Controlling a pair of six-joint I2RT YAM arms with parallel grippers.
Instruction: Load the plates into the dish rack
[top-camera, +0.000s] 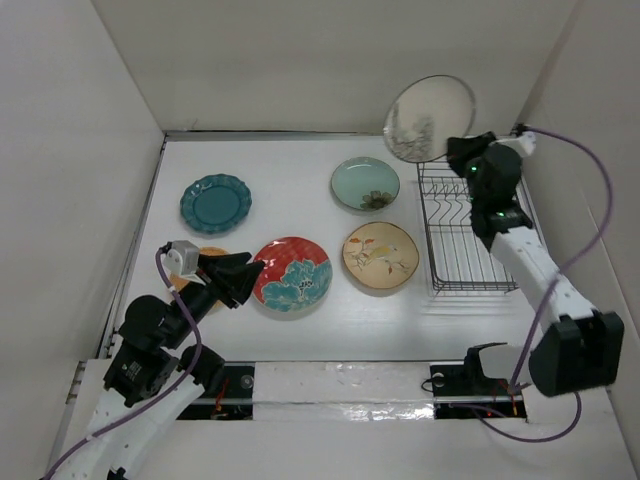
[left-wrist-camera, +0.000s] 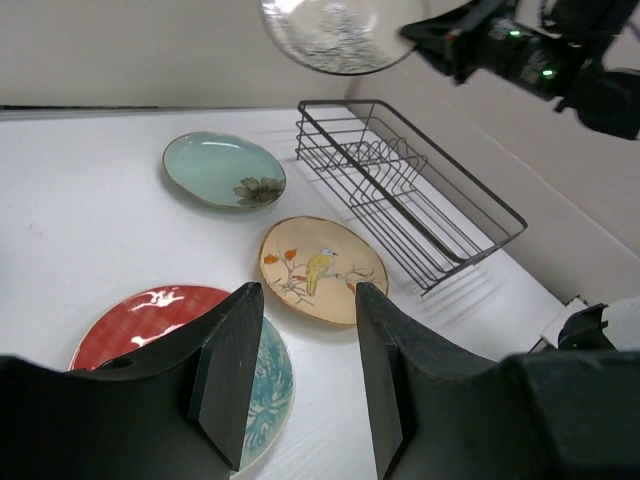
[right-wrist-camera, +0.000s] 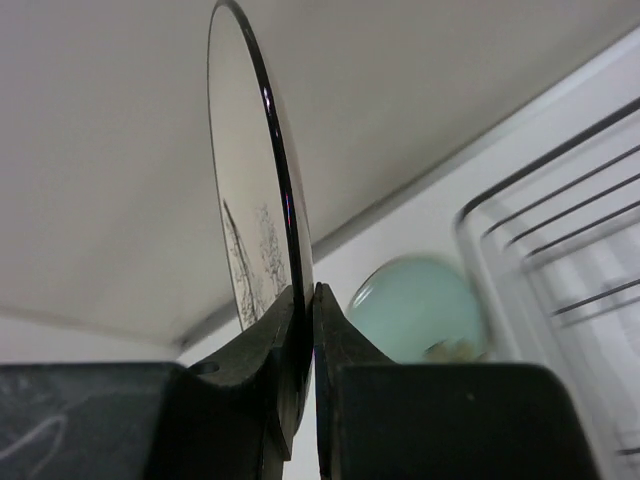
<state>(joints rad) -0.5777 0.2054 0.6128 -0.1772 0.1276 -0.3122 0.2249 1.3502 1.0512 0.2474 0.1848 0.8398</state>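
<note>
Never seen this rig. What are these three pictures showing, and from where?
Two robot arms sit at the near edge of the table, each with a two-finger gripper. One picture looks down from above; the others come from a camera on each wrist. Lying flat: teal plate, mint plate, red plate, tan plate; an orange plate peeks from under the left gripper, which is open and empty. The right gripper pinches the cream plate by its rim, holding it in the air near the wire dish rack.
</note>
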